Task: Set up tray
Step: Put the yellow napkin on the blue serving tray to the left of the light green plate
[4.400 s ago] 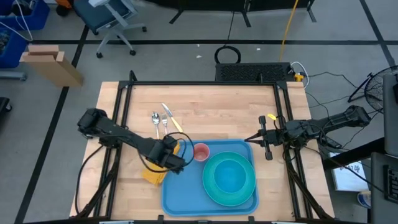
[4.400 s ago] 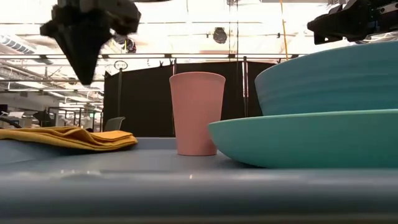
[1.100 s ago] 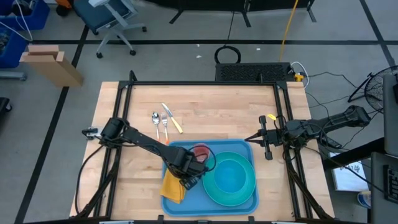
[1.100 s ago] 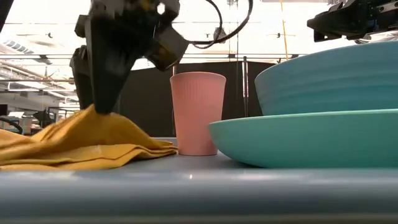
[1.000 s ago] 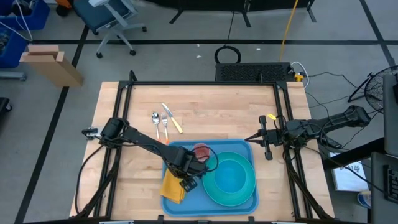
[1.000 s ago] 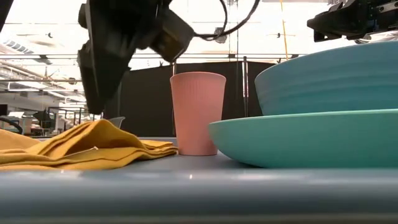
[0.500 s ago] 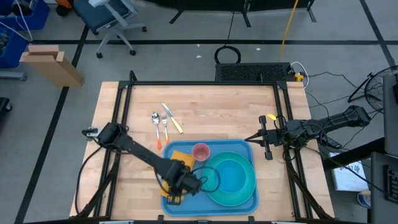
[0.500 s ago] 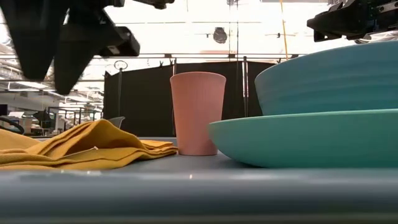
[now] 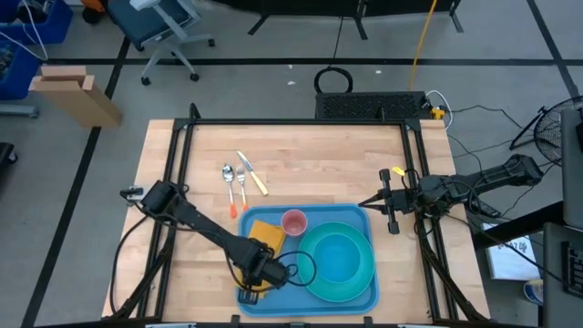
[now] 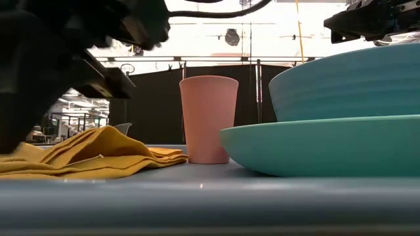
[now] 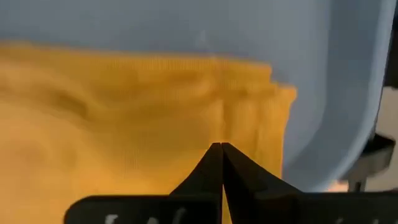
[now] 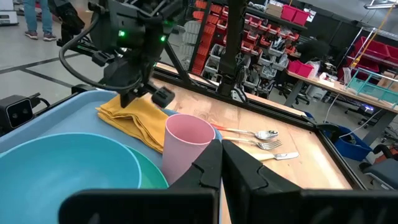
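Tray (image 9: 360, 296) beneath closed left hand (image 9: 258, 281)

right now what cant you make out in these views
- Napkin: in the high view the left gripper covers its near end; whether the shut fingers pinch cloth cannot be told, even in the left wrist view.
- Tray: the low view shows the near rim blurred.
- Bowl and plate: cut off by the low view's right edge.
- Spoon, fork and knife: too small in the high view to tell apart surely.
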`<state>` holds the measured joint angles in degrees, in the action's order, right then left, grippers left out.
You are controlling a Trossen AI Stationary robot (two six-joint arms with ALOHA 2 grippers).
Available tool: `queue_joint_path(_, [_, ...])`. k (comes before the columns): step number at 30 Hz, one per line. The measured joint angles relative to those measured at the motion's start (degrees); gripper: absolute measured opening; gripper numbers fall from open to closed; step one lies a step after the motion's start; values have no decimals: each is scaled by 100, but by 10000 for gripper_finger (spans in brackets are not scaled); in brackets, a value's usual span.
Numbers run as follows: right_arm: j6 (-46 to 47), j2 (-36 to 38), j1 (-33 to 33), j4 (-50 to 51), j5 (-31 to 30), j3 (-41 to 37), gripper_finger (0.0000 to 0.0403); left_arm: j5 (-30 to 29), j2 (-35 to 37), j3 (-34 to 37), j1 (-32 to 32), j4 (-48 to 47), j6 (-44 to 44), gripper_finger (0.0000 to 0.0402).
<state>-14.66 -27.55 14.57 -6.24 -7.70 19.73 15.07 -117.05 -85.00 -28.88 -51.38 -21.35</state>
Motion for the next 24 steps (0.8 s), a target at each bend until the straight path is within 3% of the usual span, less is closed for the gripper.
queue_joint_path(6, [42,2,0,0,0,0,0,-33,-2,160,132,889,272,2])
queue_joint_path(11, [20,1,-2,1,-2,0,0,-458,-2,170,333,1029,564,2])
queue_joint_path(14, [-7,0,-2,0,0,0,0,-507,-2,153,440,799,752,2])
queue_joint_path(21, [-5,0,-2,4,-1,0,0,-832,399,-108,628,-838,1564,24])
queue_joint_path(24, [-4,0,-2,9,-1,0,0,-931,641,-168,746,-855,1831,34])
